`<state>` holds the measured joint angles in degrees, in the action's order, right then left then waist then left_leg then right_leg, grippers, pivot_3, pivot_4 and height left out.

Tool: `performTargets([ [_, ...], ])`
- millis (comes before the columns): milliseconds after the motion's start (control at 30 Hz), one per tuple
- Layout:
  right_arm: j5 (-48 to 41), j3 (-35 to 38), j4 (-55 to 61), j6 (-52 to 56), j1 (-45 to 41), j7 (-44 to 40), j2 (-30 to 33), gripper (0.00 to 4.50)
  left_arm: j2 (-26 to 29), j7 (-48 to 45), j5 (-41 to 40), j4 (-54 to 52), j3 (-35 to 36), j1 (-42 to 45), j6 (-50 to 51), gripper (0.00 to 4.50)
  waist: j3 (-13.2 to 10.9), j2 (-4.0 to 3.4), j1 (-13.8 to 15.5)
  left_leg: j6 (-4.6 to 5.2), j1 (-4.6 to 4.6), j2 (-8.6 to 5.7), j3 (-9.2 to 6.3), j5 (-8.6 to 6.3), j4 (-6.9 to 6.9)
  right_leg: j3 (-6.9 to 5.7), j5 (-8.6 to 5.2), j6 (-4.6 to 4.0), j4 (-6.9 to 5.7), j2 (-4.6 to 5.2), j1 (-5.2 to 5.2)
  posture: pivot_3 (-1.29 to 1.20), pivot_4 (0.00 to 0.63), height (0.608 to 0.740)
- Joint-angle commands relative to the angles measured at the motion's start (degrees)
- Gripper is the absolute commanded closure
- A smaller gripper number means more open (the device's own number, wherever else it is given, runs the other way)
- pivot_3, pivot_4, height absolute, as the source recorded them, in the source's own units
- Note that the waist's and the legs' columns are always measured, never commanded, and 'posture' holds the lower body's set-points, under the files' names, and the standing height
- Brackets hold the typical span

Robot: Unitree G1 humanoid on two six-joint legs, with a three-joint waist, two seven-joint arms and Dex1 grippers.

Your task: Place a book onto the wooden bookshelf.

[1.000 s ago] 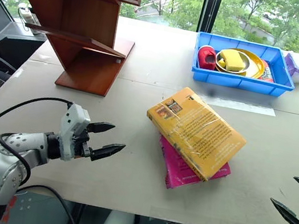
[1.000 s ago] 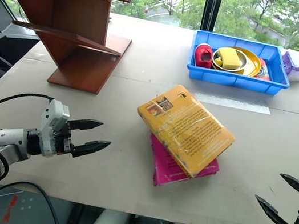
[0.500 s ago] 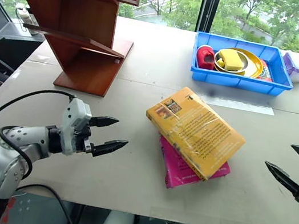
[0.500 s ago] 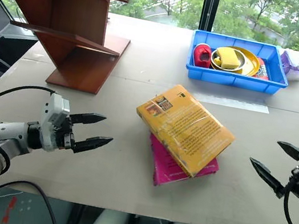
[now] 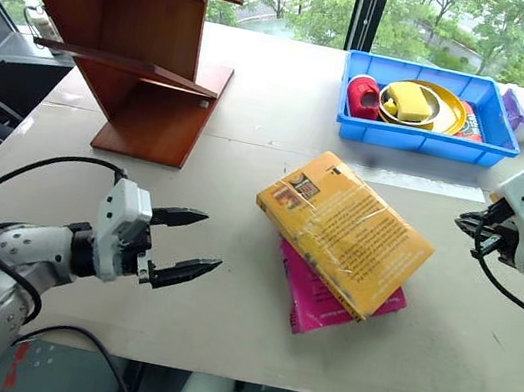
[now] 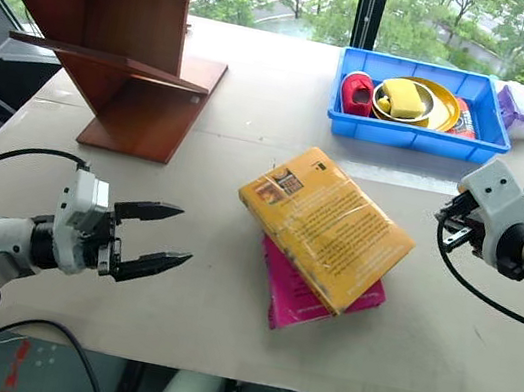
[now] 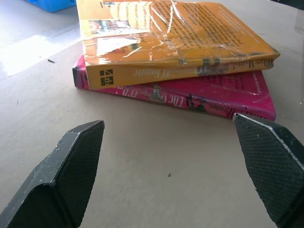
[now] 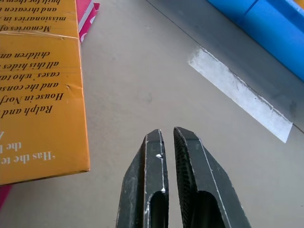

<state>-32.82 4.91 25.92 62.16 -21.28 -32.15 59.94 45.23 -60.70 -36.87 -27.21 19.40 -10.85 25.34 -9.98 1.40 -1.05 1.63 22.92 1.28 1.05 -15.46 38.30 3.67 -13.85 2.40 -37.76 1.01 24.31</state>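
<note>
big windows with green trees sit behind the grey table (image 5: 258,104). the book (image 5: 345,230) lies flat in the middle of the table, on top of a pink book (image 5: 329,303). its long side runs slanted, from near the wooden bookshelf (image 5: 137,42) toward the right front edge. the left gripper (image 5: 189,241) has its fingers wide apart, pointing at the book. the right gripper (image 8: 167,142) has its fingers pressed together, holding nothing.
</note>
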Motion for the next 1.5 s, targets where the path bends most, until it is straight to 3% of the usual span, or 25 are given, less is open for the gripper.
performTargets([
  [33,0.8,-0.9,2.3,2.1,-4.1,1.0,-0.1,4.39,-0.4,0.4,-1.2,-2.9,1.8,-1.0,-1.5,0.00,0.0,-0.01,0.0,0.00,-0.01,0.00,0.00,0.00,0.00,0.00,0.00,0.00,-0.01,-0.01,0.00,0.00,0.150,0.740],
  [433,10.9,-13.8,-9.5,-6.6,-7.7,-4.0,-4.8,4.39,-0.5,1.0,-2.0,-4.8,1.8,-2.6,-1.7,0.00,0.0,0.01,0.0,0.01,-0.08,-0.01,0.03,0.01,0.10,0.02,0.01,-0.01,-0.12,-0.10,-0.04,0.00,0.150,0.740],
  [667,9.6,-15.2,-4.5,-3.2,-8.8,-5.8,-9.3,4.39,-0.6,2.7,-2.9,-6.8,2.1,-4.0,-0.6,0.00,0.0,0.01,0.0,0.01,-0.07,0.01,-0.04,0.01,0.08,-0.04,0.01,-0.01,-0.14,-0.08,-0.03,0.00,0.150,0.740],
  [1333,11.0,-17.4,5.3,4.1,-8.1,0.6,-18.6,4.39,0.6,1.3,-2.9,-5.0,1.4,-3.5,-0.4,0.00,0.0,0.01,-0.1,0.00,-0.07,-0.01,-0.04,0.01,0.10,-0.06,0.01,-0.01,-0.16,-0.10,-0.04,0.00,0.150,0.740],
  [1500,11.7,-11.4,4.8,-1.3,-3.6,0.0,-16.9,4.39,-0.1,3.2,-4.4,-3.1,2.9,-4.4,2.2,0.00,0.0,0.02,0.3,0.00,-0.07,-0.01,-0.06,0.01,0.10,-0.09,0.01,-0.01,-0.15,-0.09,-0.05,0.00,0.150,0.740],
])
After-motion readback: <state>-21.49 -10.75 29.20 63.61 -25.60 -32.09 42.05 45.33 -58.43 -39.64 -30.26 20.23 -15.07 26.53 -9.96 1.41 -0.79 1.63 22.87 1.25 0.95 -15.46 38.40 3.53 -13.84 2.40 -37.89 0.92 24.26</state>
